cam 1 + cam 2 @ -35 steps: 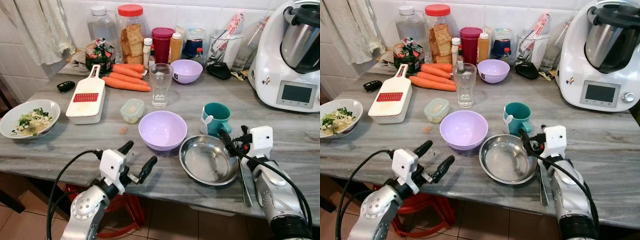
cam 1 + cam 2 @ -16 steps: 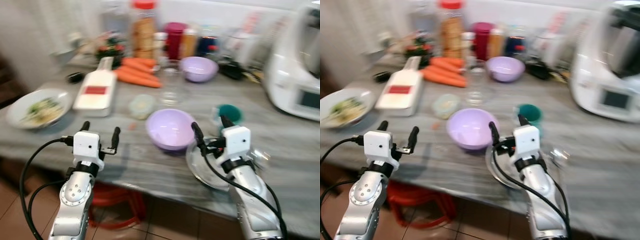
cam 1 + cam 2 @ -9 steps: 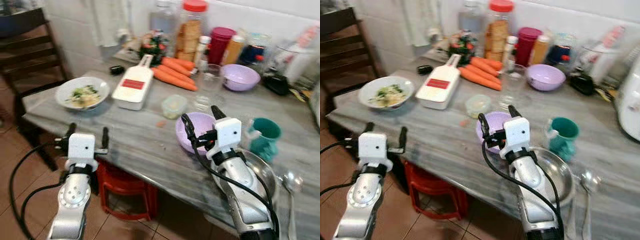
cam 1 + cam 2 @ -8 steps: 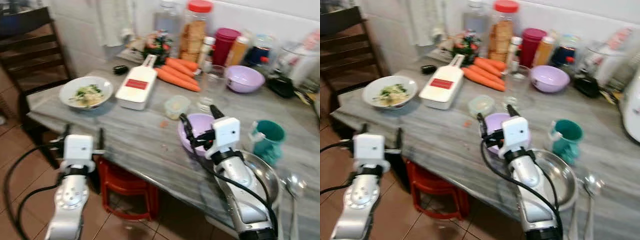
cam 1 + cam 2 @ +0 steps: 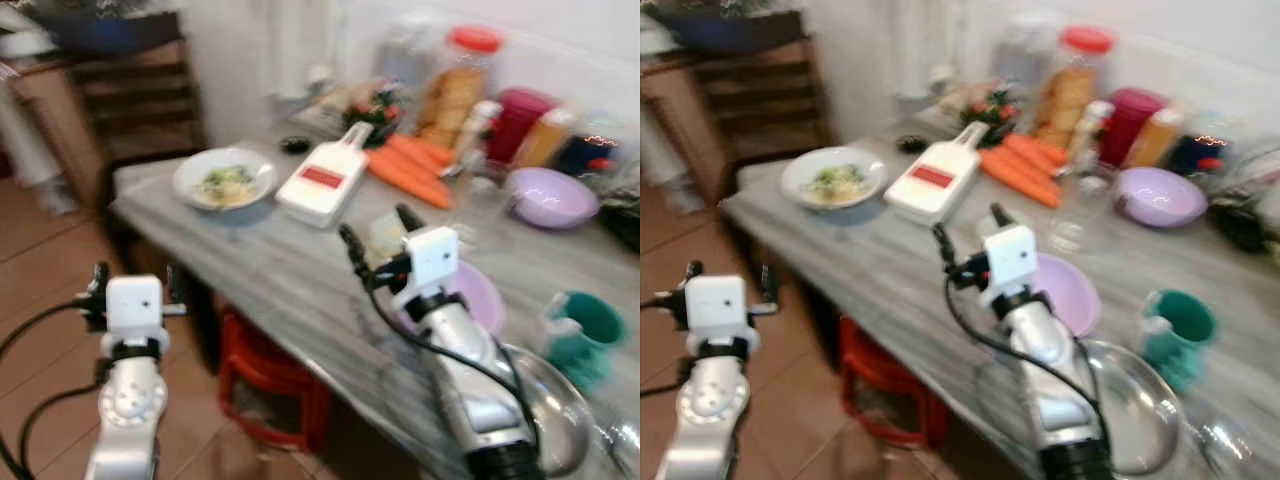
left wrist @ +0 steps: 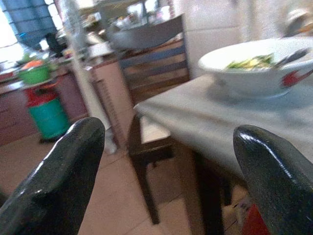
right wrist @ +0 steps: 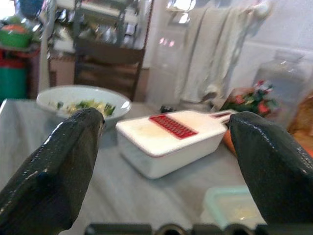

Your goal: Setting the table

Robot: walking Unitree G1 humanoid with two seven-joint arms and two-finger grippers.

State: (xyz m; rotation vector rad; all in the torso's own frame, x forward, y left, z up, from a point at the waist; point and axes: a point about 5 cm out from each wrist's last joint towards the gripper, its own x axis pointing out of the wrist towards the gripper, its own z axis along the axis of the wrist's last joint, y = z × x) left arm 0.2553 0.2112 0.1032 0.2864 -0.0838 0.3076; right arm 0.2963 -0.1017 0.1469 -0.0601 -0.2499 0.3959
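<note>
On the bench (image 5: pixel 270 262), a bowl of food (image 5: pixel 224 178) sat at ten o'clock, with the grater box (image 5: pixel 324 184) just to its right. Carrots (image 5: pixel 410 168) lay behind the grater box toward one o'clock. A mug (image 5: pixel 585 331) stood at three o'clock, a chair (image 5: pixel 140 95) off the bench's left end.

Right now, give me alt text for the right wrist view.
The right end effector, fingers spread open, points over a grey marble table at a white grater box with a red blade. A white bowl of greens sits beyond it.
</note>
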